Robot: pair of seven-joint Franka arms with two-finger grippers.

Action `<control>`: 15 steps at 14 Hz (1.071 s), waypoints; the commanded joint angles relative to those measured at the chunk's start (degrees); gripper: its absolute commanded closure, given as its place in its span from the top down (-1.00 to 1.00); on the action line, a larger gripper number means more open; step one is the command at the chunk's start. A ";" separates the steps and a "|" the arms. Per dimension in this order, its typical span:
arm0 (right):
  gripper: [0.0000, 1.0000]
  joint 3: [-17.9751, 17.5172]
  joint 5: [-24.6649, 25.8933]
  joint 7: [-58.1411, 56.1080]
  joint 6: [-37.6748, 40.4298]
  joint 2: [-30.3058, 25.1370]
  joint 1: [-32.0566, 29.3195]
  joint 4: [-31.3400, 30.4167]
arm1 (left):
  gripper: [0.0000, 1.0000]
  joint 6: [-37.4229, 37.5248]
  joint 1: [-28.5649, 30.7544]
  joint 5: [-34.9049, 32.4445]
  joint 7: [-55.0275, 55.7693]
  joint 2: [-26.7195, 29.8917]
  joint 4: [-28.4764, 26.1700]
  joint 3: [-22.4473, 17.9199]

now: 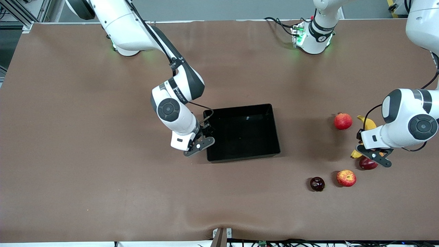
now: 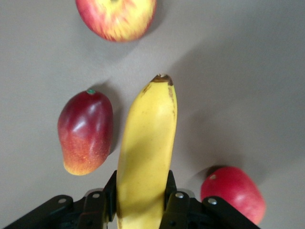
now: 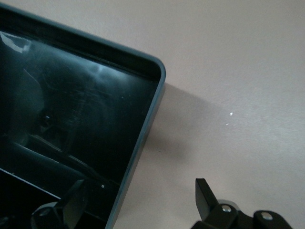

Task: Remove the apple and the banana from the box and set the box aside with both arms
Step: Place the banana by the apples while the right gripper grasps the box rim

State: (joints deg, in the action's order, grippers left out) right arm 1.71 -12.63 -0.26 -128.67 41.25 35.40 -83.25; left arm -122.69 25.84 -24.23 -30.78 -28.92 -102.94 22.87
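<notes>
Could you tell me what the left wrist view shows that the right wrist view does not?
Only the left wrist view shows fruit: the left gripper shut on the banana, a dark red mango beside it, and an apple and a pomegranate on the table. Only the right wrist view shows the black box, with the open right gripper straddling its wall, one finger inside, one outside. Both show the brown table.
</notes>
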 commanded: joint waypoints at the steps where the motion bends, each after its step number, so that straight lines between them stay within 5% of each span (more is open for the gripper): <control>1: 1.00 0.58 -0.56 -0.18 -2.63 2.07 0.89 0.29 | -1.00 -5.44 3.68 0.86 -4.90 0.80 -4.63 0.77; 3: 1.00 0.58 -0.47 -0.18 -2.90 2.87 1.34 0.29 | -1.00 -9.38 4.74 0.77 -5.08 0.62 -7.78 0.68; 4: 0.59 0.58 -0.38 -0.18 -3.08 3.04 1.51 0.20 | -1.00 -12.19 5.44 0.77 -5.08 0.62 -9.63 0.68; 6: -0.84 0.67 -0.21 -0.27 -3.08 3.04 1.69 -0.24 | -1.00 -15.37 6.33 0.77 -5.00 0.01 -11.31 0.60; 7: -1.00 0.67 -0.20 -0.27 -3.08 3.04 1.78 -0.50 | -1.00 -17.13 6.50 0.77 -5.00 -0.43 -12.28 0.59; 13: -1.00 2.68 0.06 2.27 -1.94 0.42 1.69 -0.86 | -1.00 -24.60 7.74 0.33 -5.08 -3.59 -13.17 0.68; 14: -1.00 2.77 0.06 2.72 -1.16 -0.46 1.52 -0.86 | -0.64 -25.83 7.73 0.07 -5.26 -4.38 -13.08 0.68; 15: -1.00 2.78 0.06 3.85 -0.89 -1.34 1.25 -0.86 | 0.38 -26.45 7.73 0.06 -5.52 -4.47 -13.08 0.68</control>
State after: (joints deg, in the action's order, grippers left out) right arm 3.88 -12.47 1.09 -130.62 43.27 36.54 -83.15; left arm -147.20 33.04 -24.24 -34.91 -33.05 -115.89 23.01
